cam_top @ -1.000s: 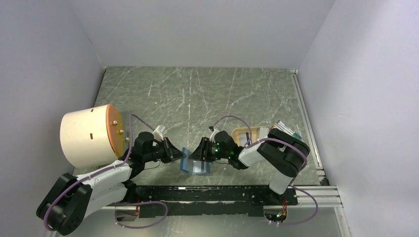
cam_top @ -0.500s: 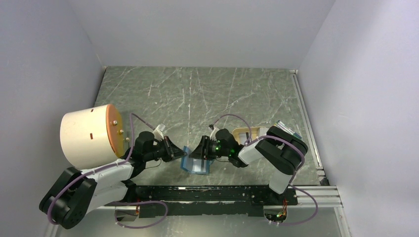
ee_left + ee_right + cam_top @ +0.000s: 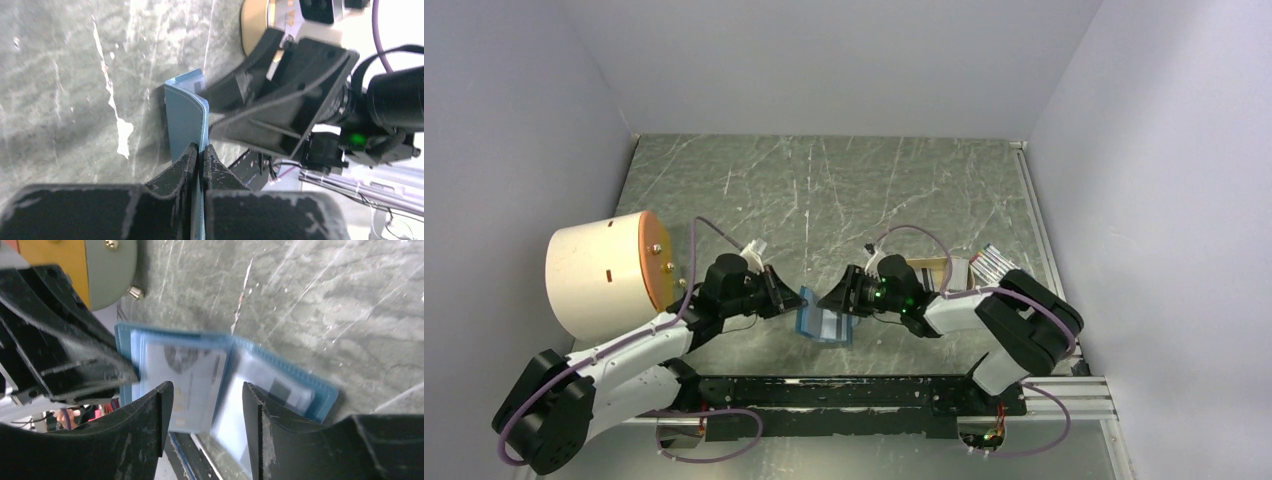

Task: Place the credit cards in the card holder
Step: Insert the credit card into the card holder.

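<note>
The right wrist view is blurred. A pale credit card [image 3: 192,372] lies against the inner sleeves of the open card holder [image 3: 305,387], just beyond the right gripper [image 3: 207,397]. Its fingers stand apart with nothing between them, and the card's print is unreadable. The left wrist view shows the left gripper [image 3: 201,150] pinched tight on one flap's edge. The rest of the holder rises beyond its fingertips, and the card is hidden from that side.

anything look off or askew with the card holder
The teal card holder isn't lying flat: it stands open on edge, one flap pinched in the shut left gripper and bowed. A pale card lies against its inside, too blurred to tell if it's seated. The right gripper is open.
</note>
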You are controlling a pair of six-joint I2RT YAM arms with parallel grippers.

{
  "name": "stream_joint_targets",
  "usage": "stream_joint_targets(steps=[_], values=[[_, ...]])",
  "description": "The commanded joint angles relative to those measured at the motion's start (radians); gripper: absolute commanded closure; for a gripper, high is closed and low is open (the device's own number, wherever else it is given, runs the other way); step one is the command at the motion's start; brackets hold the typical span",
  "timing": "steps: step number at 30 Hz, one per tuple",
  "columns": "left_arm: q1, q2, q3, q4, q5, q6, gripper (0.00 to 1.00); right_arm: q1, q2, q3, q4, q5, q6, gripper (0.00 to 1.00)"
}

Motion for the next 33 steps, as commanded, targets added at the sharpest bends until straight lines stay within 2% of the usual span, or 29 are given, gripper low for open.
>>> stream_joint_targets(steps=[1, 4, 14, 18, 22, 28, 33], values=[[-0.02, 0.027, 0.107, -0.199, -0.106, 0.059, 0.91, -0.001, -0.067, -0.046, -0.037, 0.009, -0.002, 0.45], [-0.032, 0.045, 0.104, -0.19, -0.109, 0.035, 0.91, 0.003, -0.094, -0.054, -0.018, 0.006, 0.011, 0.48], [-0.079, 0.161, 0.166, -0.179, -0.113, 0.033, 0.91, 0.044, 0.037, -0.04, 0.16, -0.036, 0.039, 0.34], [-0.088, 0.164, 0.181, -0.156, -0.09, 0.018, 0.91, 0.052, 0.097, -0.06, 0.236, -0.032, 0.072, 0.34], [-0.092, 0.118, 0.154, -0.097, -0.063, -0.026, 0.91, 0.052, 0.162, -0.092, 0.37, -0.048, 0.12, 0.36], [-0.091, 0.082, 0.087, -0.014, -0.05, -0.067, 0.91, 0.051, 0.197, -0.107, 0.479, -0.061, 0.137, 0.33], [-0.091, 0.101, 0.011, 0.161, 0.006, -0.132, 0.91, 0.051, 0.223, -0.112, 0.569, -0.081, 0.143, 0.28]])
